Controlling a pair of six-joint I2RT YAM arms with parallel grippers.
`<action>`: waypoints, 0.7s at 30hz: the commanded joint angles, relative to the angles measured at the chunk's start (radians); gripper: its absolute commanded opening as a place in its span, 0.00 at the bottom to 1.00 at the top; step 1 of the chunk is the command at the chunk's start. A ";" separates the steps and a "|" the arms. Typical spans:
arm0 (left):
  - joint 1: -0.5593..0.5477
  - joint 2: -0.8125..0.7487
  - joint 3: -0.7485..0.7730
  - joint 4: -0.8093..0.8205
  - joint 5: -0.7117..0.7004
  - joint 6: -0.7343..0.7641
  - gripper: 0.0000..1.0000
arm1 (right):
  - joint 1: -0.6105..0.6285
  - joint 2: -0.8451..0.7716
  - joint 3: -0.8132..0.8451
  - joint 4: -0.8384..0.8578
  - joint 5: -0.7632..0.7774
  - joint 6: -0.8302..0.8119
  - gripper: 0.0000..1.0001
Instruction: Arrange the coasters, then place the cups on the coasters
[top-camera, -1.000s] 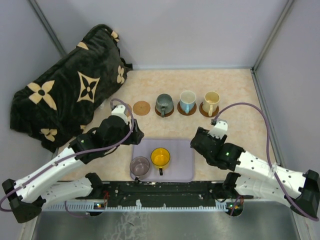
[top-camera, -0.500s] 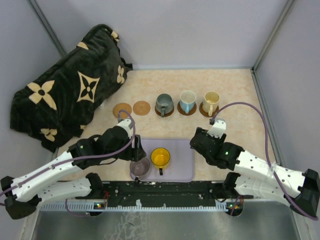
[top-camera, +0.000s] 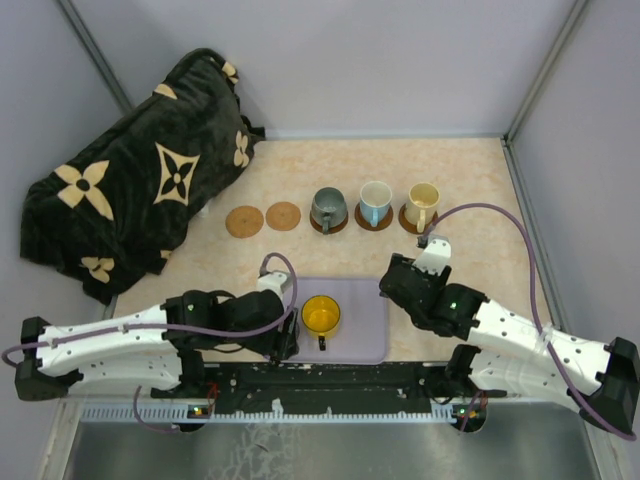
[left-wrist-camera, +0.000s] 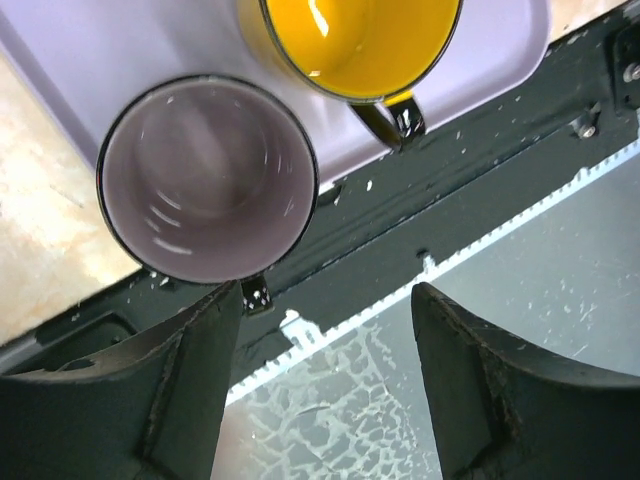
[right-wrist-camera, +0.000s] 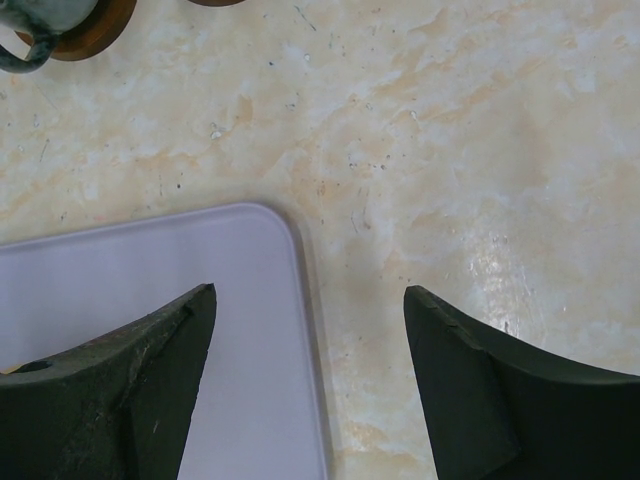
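Two bare coasters (top-camera: 244, 221) (top-camera: 284, 215) lie at the left of a row. To their right, the grey-green cup (top-camera: 327, 209), pale blue cup (top-camera: 375, 203) and cream cup (top-camera: 422, 205) each stand on a coaster. The yellow cup (top-camera: 321, 315) and the mauve cup (left-wrist-camera: 207, 180) stand on the lavender tray (top-camera: 365, 310). My left gripper (top-camera: 283, 335) hangs open over the mauve cup and hides it from above; its fingertips (left-wrist-camera: 232, 300) sit just past the cup's handle. My right gripper (top-camera: 395, 280) is open and empty over the tray's far right corner (right-wrist-camera: 200, 290).
A black plush blanket (top-camera: 130, 180) with tan flowers fills the back left. A black rail (top-camera: 330, 378) runs along the table's near edge, right in front of the tray. Grey walls close in the back and both sides.
My left arm has swung back from beside the bare coasters toward the near edge and now hangs over the mauve cup on the tray. The right arm has hardly moved.
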 joint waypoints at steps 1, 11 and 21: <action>-0.088 0.013 0.058 -0.132 -0.126 -0.163 0.75 | 0.006 -0.011 0.019 0.023 0.010 0.003 0.76; -0.231 0.045 -0.017 -0.198 -0.230 -0.386 0.73 | 0.006 -0.047 -0.008 0.019 0.004 0.017 0.76; -0.238 -0.047 -0.155 -0.132 -0.259 -0.456 0.55 | 0.007 -0.045 -0.015 0.031 -0.001 0.026 0.76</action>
